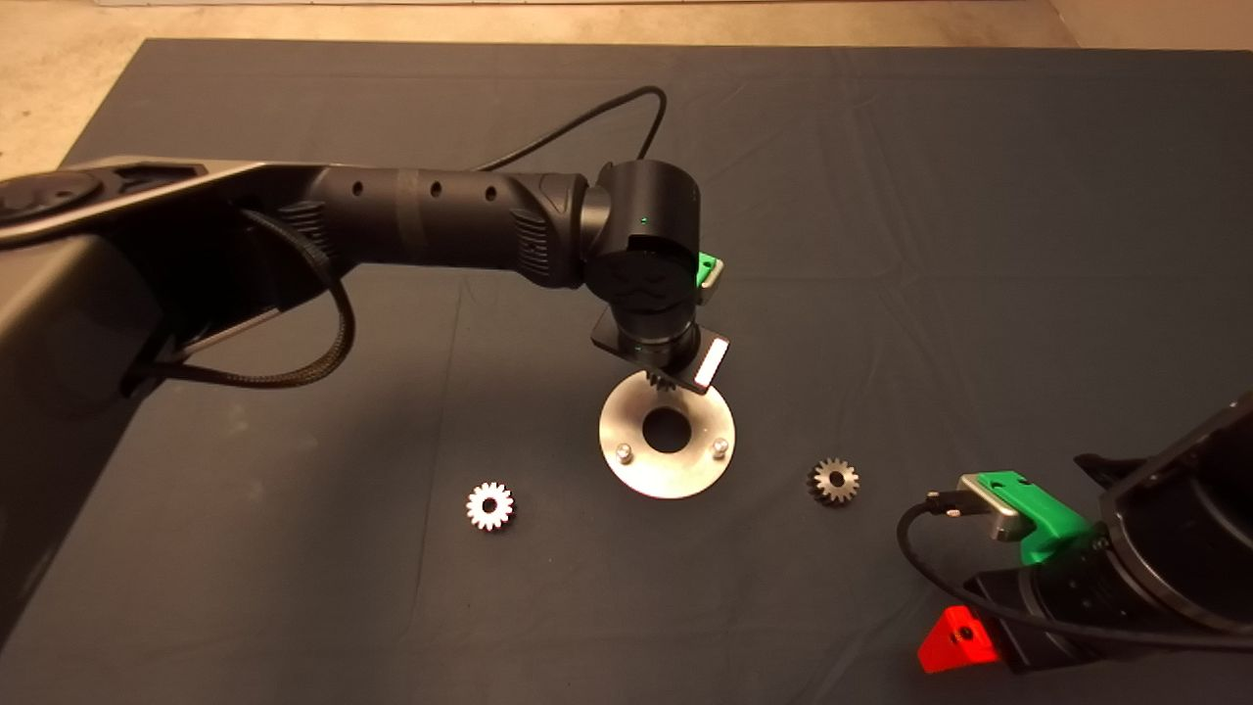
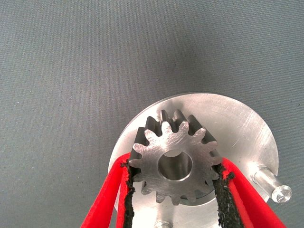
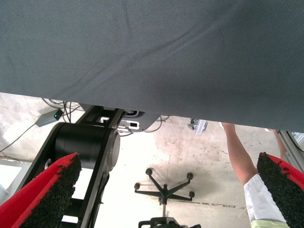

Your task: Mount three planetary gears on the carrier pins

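One gear [image 2: 174, 164] sits pinched between the left gripper's [image 2: 174, 190] pads, right over the plate [image 1: 626, 431] – two pins [image 1: 623, 451] show bare near its front edge. The other two gears [image 1: 489, 506] lie flat on the mat [image 1: 979, 245], one each side of the plate. Right gripper [image 3: 161, 190] is parked lower right, fingers spread wide. No readable writing anywhere.

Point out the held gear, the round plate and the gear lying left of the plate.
Held gear [image 2: 175, 164]: left wrist view, on its flat face beside the bore.
Plate [image 1: 675, 477]: head view, on its bare near rim.
Left gear [image 1: 489, 506]: head view, on its centre.
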Available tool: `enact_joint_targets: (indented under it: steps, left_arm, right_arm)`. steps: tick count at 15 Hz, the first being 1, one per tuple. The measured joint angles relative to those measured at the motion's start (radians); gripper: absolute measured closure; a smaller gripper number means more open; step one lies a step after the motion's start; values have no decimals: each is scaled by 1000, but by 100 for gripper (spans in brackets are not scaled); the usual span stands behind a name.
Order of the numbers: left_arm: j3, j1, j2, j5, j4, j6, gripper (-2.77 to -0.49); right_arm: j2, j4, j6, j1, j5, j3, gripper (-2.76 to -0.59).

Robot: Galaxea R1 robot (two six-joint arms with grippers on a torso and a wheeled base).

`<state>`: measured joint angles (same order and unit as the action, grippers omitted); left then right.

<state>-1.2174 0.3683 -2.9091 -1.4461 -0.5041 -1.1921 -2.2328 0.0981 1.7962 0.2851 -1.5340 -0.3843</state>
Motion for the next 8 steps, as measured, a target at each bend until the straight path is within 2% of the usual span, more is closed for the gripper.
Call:
enact_joint_targets:
  steps: [8]
  left_arm:
    - [0,0,0,3,0,0,-94]
  right_arm:
    - [0,0,0,0,0,0,-275]
